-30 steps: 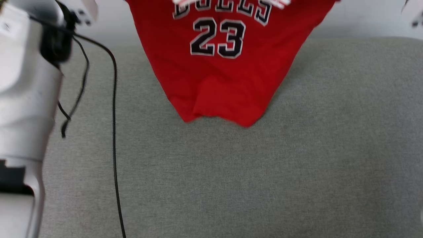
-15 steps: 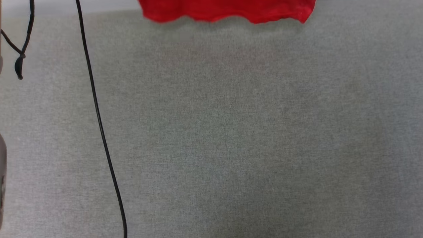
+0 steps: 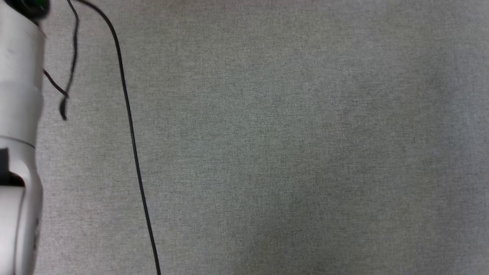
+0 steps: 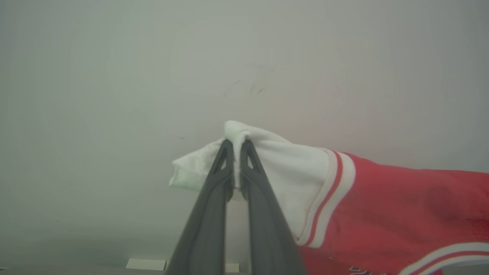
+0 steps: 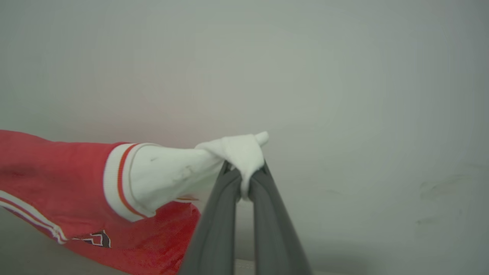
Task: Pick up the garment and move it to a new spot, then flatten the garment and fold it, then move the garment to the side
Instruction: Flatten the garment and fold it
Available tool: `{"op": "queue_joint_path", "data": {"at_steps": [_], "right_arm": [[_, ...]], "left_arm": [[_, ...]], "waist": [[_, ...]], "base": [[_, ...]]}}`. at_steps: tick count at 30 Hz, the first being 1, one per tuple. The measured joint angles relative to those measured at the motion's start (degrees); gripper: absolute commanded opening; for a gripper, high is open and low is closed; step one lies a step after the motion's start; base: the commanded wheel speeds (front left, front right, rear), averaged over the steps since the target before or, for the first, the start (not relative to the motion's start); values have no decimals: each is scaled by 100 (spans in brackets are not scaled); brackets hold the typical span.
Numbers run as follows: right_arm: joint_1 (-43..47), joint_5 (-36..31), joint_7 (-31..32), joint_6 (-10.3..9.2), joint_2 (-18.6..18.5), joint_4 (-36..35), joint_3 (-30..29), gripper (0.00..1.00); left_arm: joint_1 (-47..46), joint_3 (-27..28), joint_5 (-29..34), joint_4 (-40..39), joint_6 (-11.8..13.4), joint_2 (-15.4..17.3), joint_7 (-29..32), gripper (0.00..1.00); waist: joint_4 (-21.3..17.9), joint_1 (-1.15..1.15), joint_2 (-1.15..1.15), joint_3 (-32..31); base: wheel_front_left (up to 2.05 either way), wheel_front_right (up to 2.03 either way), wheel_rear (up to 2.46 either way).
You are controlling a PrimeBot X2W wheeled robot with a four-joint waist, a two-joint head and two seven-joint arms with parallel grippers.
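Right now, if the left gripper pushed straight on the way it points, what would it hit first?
Past the garment's white sleeve it pinches, the left gripper faces a plain pale wall; that likely comes first, though how far off is unclear.

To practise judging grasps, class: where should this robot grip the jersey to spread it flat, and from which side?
Grip the white sleeve ends, one per claw, each from its outer side. The left claw pinches one sleeve, the right claw the other; the thin, limp jersey stretches between them, so it should lay down spread.
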Motion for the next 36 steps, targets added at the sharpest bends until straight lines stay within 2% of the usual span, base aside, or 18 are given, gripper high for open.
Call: {"op": "queue_joint_path", "data": {"at_steps": [3, 6, 12, 20, 25, 29, 36], "right_arm": [[322, 252, -231, 0, 64, 82, 149, 0], [721, 494, -434, 0, 100, 81, 291, 0], [2010, 964, -706, 0, 100, -165, 591, 0], [3896, 1357, -759, 1, -152, -860, 576, 0], [5093, 1385, -633, 1, -223, -1425, 305, 0], [6075, 1314, -441, 2, -210, -1991, -130, 0], [7793, 912, 182, 2, 234, -3087, -926, 0]], "left_arm": [[375, 171, -40, -133, -4, -62, -9, 0], [827, 467, 5, -592, 56, -74, -16, 0], [2407, 1040, 286, -1505, 112, -199, -15, 0], [4591, 1580, 716, -2671, 207, -545, -16, 0], [5841, 1681, 948, -3147, 248, -745, -16, 0], [6522, 1636, 1060, -3370, 259, -826, -16, 0], [7508, 1461, 1204, -3691, 357, -795, 112, 0]], "waist": [[14, 0, 0, 15], [24, 0, 0, -17], [16, -1, 0, -376], [29, -2, 0, -1062], [73, -2, 0, -1541], [147, -3, 0, -1904], [283, -3, 1, -2493]], "base": [[0, 0, 0], [0, 0, 0], [0, 0, 0], [0, 0, 0], [0, 0, 0], [0, 0, 0], [0, 0, 0]]}}
